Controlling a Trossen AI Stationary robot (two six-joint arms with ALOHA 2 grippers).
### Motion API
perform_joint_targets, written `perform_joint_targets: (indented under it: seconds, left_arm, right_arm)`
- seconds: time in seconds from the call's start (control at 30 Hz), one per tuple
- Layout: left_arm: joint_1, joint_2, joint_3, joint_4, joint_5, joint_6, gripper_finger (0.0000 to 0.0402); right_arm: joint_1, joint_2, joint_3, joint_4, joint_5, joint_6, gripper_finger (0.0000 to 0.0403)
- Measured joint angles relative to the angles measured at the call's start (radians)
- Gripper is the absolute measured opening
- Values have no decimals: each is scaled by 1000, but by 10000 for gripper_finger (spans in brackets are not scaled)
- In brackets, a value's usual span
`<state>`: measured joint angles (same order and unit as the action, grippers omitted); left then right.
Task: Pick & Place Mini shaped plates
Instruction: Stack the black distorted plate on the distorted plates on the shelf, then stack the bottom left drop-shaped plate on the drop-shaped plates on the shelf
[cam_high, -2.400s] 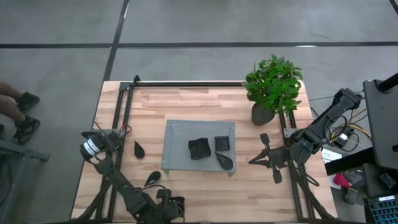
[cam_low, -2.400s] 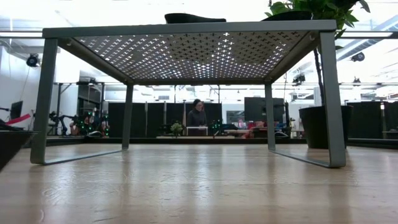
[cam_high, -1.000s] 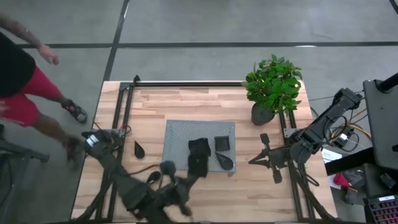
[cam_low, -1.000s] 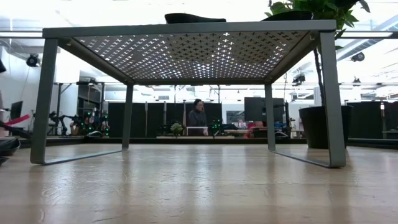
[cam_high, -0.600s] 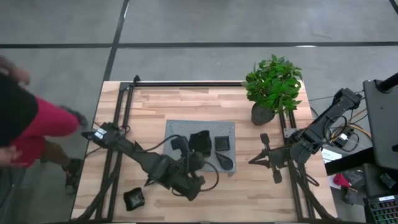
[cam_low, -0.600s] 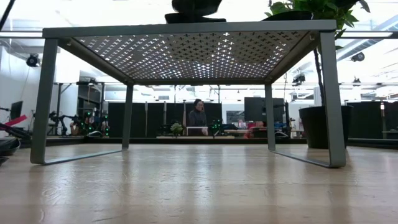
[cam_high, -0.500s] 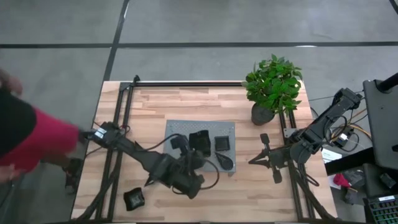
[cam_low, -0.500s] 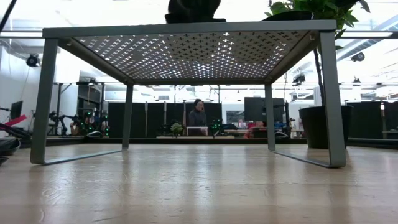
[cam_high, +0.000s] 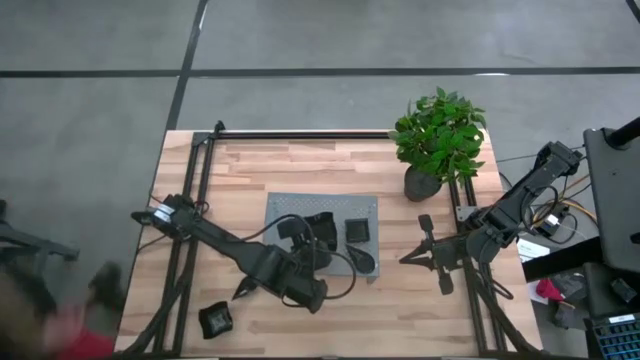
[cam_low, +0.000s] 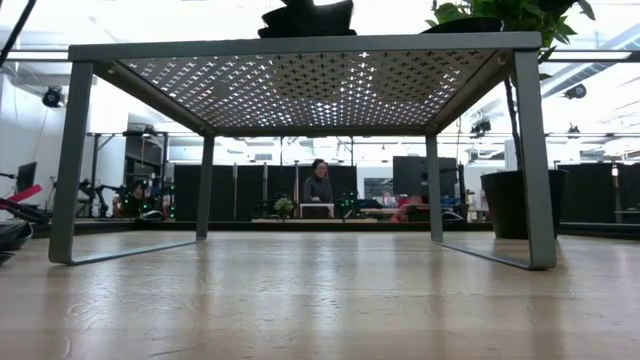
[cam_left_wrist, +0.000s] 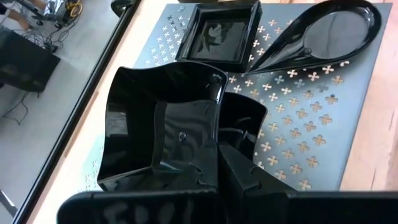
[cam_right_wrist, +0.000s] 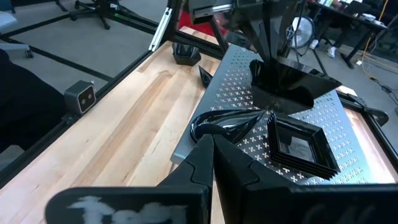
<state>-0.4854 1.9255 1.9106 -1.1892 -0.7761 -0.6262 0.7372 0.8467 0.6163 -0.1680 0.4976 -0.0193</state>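
On the grey perforated tray (cam_high: 285, 215) lie a square mini plate (cam_high: 358, 230) and a teardrop one (cam_high: 363, 260). My left gripper (cam_high: 313, 240) reaches over the tray's middle, shut on a wavy-edged glossy black dish (cam_left_wrist: 155, 124). That dish is right above another wavy dish (cam_left_wrist: 245, 124) on the tray. One more dark dish (cam_high: 215, 318) lies on the wood at the near left. My right gripper (cam_high: 432, 258) waits at the table's right side, shut with nothing in it. My left gripper pinches one side wall of the wavy dish (cam_left_wrist: 214, 149), one finger inside the dish and one outside. The fingers come from above, slanting from the table's near left. The dish stays open side up over the other wavy dish; I cannot tell whether it rests on it.
A potted green plant (cam_high: 440, 140) stands at the far right corner. A teardrop dish (cam_right_wrist: 205, 74) lies on the wood left of the tray. Black rails (cam_high: 190, 190) run along the table's left and far edges. Bare wood lies between the tray and my right gripper.
My left gripper has swung from the table's near edge toward the tray, carrying the wavy dish. It has then come down over the wavy dish on the tray. A person has passed along the table's left side.
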Motion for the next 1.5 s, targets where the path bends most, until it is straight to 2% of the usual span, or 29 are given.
perform_joint_targets:
  seconds: [0.43, 0.97, 1.17, 1.5]
  left_arm:
    - [1, 0, 0, 14, 1, 0, 3]
    - [1, 0, 7, 57, -10, 31, 124]
    - [-1, -16, 7, 74, -10, 48, 139]
    - [-3, -24, 13, 76, -8, 48, 140]
  right_arm:
    - [0, 0, 0, 0, 0, 0, 8]
    - [0, 0, 0, 0, 0, 0, 8]
    - [0, 0, 0, 0, 0, 0, 8]
    - [0, 0, 0, 0, 0, 0, 8]
